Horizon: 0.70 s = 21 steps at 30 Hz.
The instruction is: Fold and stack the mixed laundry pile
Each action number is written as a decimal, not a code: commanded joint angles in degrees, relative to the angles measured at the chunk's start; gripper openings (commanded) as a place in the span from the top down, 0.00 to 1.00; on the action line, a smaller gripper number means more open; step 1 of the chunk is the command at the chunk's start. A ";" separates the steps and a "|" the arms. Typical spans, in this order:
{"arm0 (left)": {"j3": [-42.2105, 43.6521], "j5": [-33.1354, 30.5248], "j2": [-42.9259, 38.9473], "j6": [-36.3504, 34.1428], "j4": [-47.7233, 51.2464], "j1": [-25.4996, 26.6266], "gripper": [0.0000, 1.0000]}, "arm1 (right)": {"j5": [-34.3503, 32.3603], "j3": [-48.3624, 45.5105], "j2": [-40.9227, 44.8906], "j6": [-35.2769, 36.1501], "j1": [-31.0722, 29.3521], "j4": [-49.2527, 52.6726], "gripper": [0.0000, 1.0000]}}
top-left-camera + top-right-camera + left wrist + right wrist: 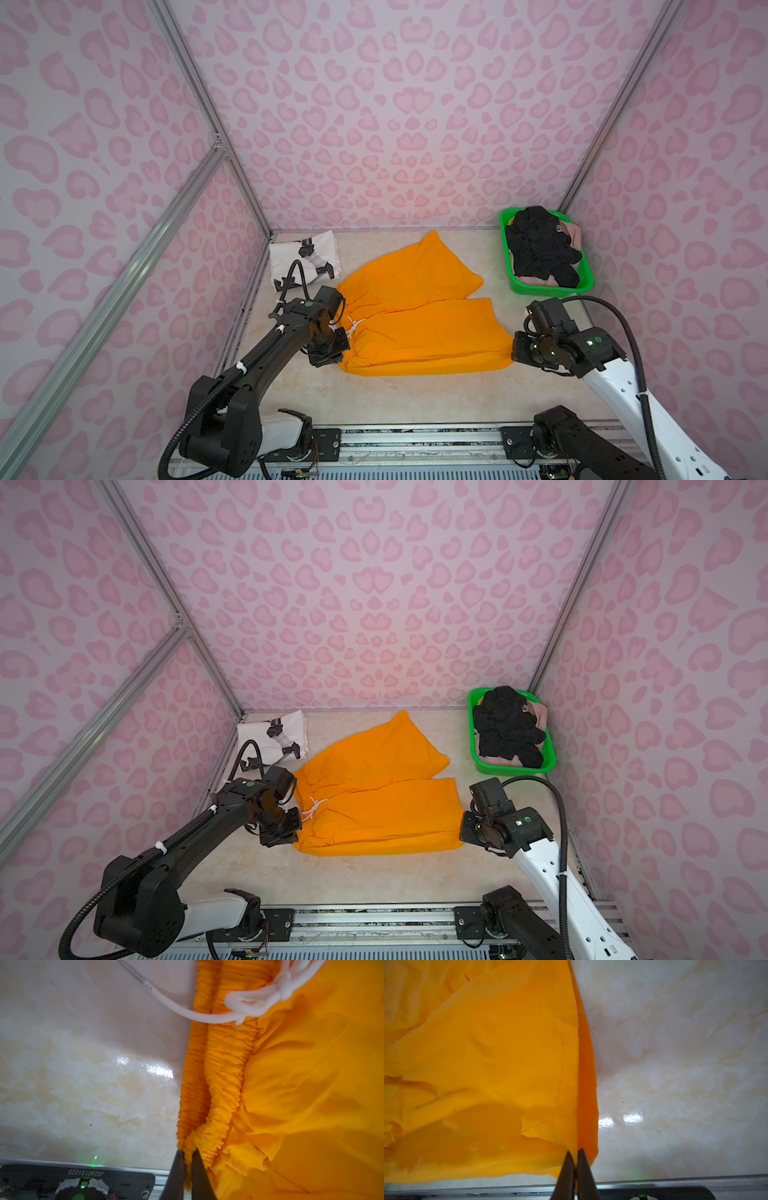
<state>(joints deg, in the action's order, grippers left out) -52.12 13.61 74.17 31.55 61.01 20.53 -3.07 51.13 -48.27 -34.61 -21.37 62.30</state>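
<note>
Bright orange drawstring shorts (419, 320) (374, 800) lie spread across the middle of the table, waistband to the left, white drawstring (353, 328) (249, 1001) knotted there. My left gripper (338, 363) (293, 841) (188, 1154) is shut on the gathered waistband's near corner (207, 1132). At the right, my right gripper (513, 357) (461, 837) (574, 1153) is shut on the near leg's hem corner (583, 1126). A folded white T-shirt with black print (305, 257) (276, 733) rests at the back left. The black knit piece (540, 245) (507, 725) and a beige-pink piece (575, 232) fill the basket.
The green plastic mesh basket (552, 289) (515, 769) stands at the back right by the wall. Pink-patterned walls close in three sides. A metal rail (415, 440) with the arm bases runs along the front edge. Bare marbled tabletop (415, 399) lies in front of the shorts.
</note>
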 commanded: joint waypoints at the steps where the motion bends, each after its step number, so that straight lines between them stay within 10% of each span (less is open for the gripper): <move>1: -2.30 2.72 -1.53 -1.58 7.45 2.05 0.98 | -6.97 3.12 0.83 2.32 0.46 4.83 1.00; 15: -7.93 15.71 -3.29 5.80 13.55 25.79 0.98 | -17.53 22.44 -1.86 9.90 0.78 10.93 1.00; 21: -6.37 11.88 -8.01 13.19 7.30 24.65 0.98 | -17.45 25.42 -8.07 15.30 0.97 3.39 1.00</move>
<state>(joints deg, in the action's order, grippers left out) -59.16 27.99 67.20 40.03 71.26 46.24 -19.31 76.27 -53.98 -23.18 -20.56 70.46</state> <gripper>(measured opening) 0.093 0.050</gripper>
